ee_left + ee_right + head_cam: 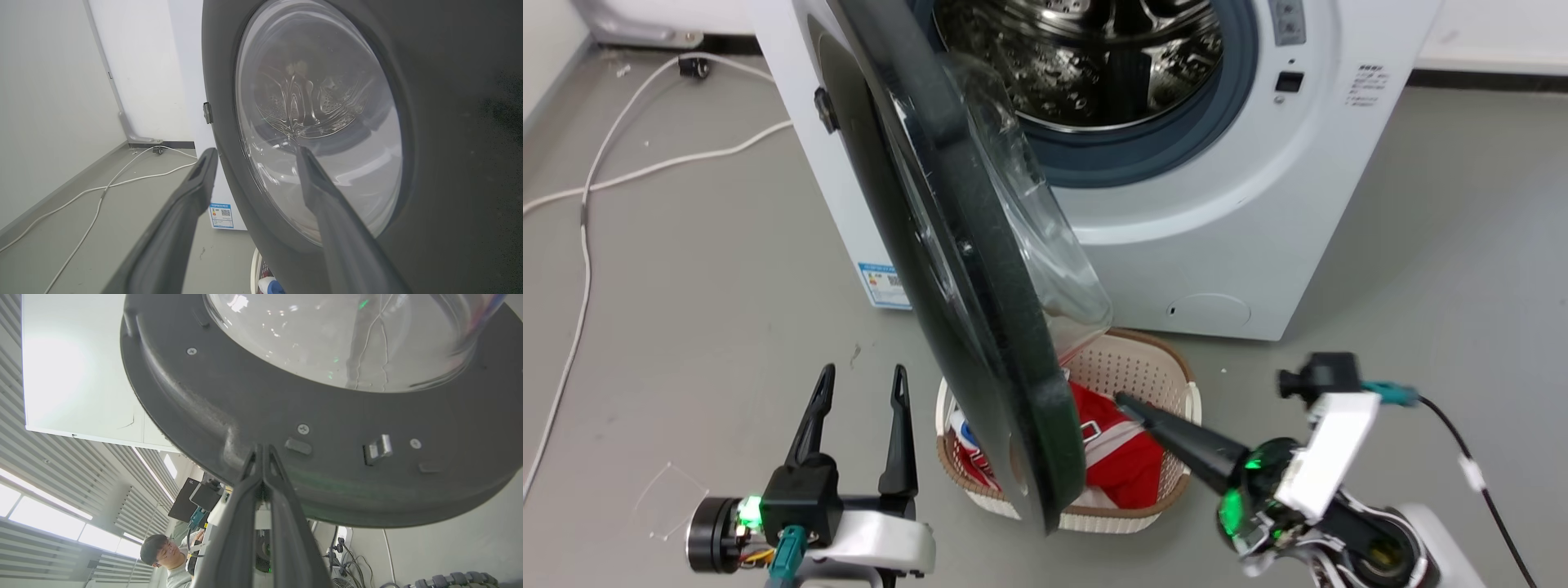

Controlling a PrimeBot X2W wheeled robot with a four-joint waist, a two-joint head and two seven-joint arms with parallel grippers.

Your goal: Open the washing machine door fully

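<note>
Nearest, the right gripper [1121, 399] has its fingers pinched together and empty, the tip seemingly touching the inner rim of the washing machine door [964, 269] near its free edge. The left gripper [863, 374] hangs spread wide beside the door's outer face. Judging by its angle, the door stands about halfway out from the washing machine [1217, 245], above the laundry basket [1168, 367], with the rest of the swing left to do.

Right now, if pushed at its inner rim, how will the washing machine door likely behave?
The washing machine door looks rigid, so it should probably swing rather than flex. Its bulging glass bowl suggests some weight. The shut right gripper may slip along the smooth rim.
</note>
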